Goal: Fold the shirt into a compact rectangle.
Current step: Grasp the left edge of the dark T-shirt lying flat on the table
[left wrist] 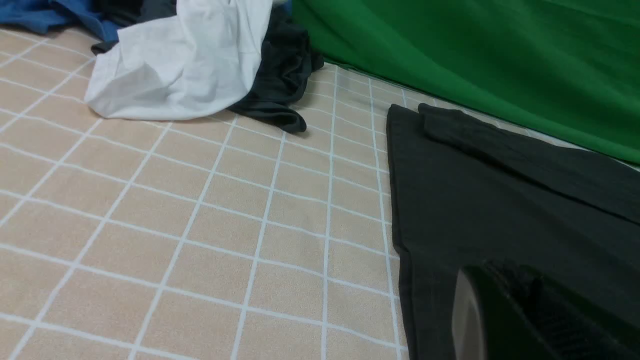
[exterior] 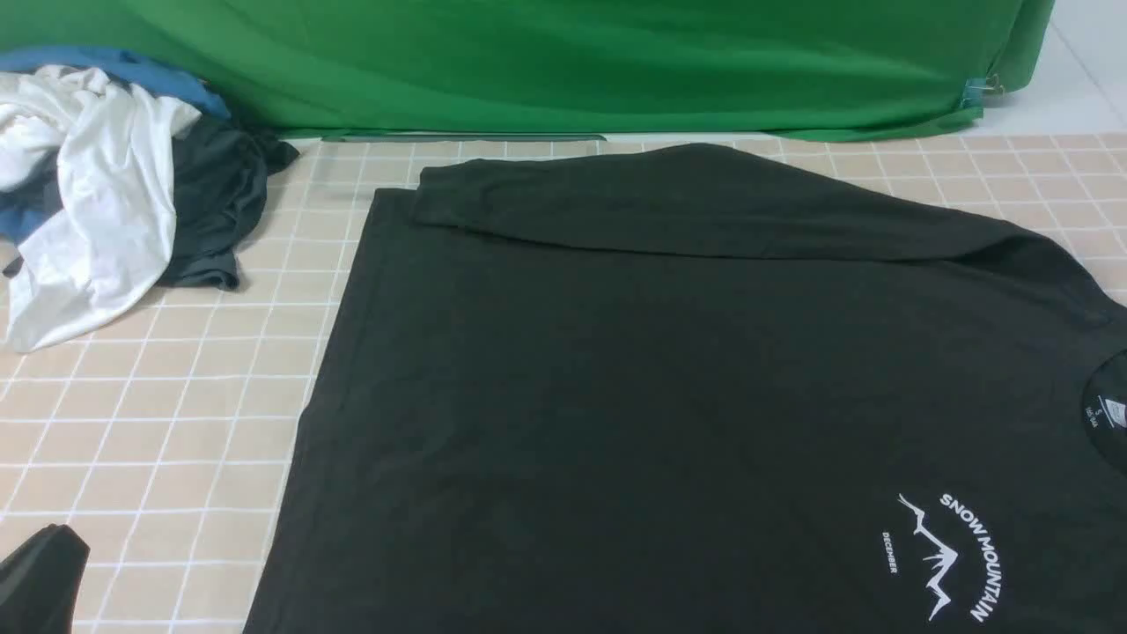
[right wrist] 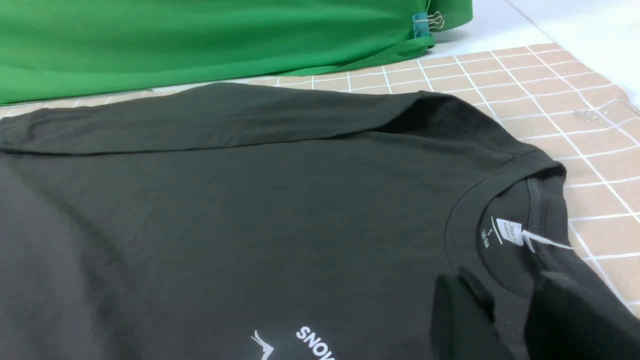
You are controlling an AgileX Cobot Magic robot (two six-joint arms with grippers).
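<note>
The large black long-sleeved cotton shirt (exterior: pixel 669 396) lies flat on the beige grid-printed table cover (exterior: pixel 176 423), just to the robot's right of the bunched pile of white, blue and dark grey clothes (exterior: pixel 114 185). Its long axis runs away from that pile, hem nearest, collar (right wrist: pixel 500 190) farthest. The right gripper (right wrist: pixel 500 282) is at the collar end, fingers parted astride the rim and clasping nothing, while the left gripper (exterior: pixel 40 577) waits on the robot's side of the pile by the hem, its fingers shut; each arm appears nearer its own end.

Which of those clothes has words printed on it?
The large black shirt spread flat, with a white "SNOW MOUNTAIN" logo. The white garment, blue one and dark grey one, bunched together, show none.
</note>
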